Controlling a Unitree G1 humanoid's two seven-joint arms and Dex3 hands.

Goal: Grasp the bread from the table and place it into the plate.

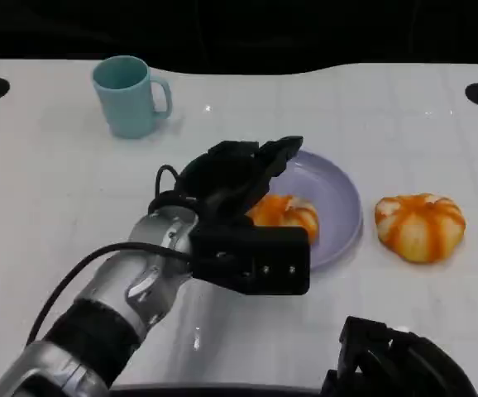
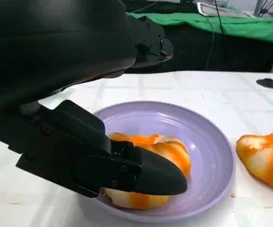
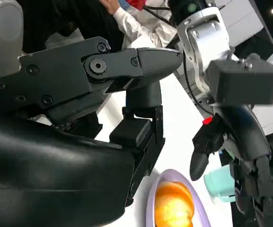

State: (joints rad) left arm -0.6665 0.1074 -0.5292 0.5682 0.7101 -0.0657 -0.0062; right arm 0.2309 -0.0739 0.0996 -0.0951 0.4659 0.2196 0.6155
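Head view: my left hand (image 1: 251, 178) is out over the near-left part of the purple plate (image 1: 342, 194), fingers reaching forward above the bread (image 1: 287, 217) that lies in the plate, just under and to the right of my palm. Can't tell from here whether fingers touch it. A second bread (image 1: 420, 226) sits on the white table (image 1: 57, 190) well to the right of my left hand, just beside the plate rim, not touching it. A teal mug (image 1: 129, 95) stands upright ahead and to the left of that hand, well apart. My right hand (image 1: 400, 364) is low at the near edge, to the right, far from both breads; I cannot tell whether it's released or clenched. Left wrist view: a lower finger (image 2: 127, 170) lies against the near side of the bread (image 2: 167, 151) in the plate (image 2: 212, 142); upper fingers (image 2: 148, 45) sit well above it with a clear gap, so the hand reads as released, not clamped on the bread. Second bread (image 2: 264, 158) is beyond the plate rim. Right wrist view: my right hand's fingers (image 3: 141, 61) are shut. Past them I see the left hand (image 3: 231, 137) above the plate (image 3: 151, 208) with the bread (image 3: 174, 205) in it, the mug (image 3: 219, 184) beside it, and a person's white sleeve (image 3: 141, 23) beyond the table.
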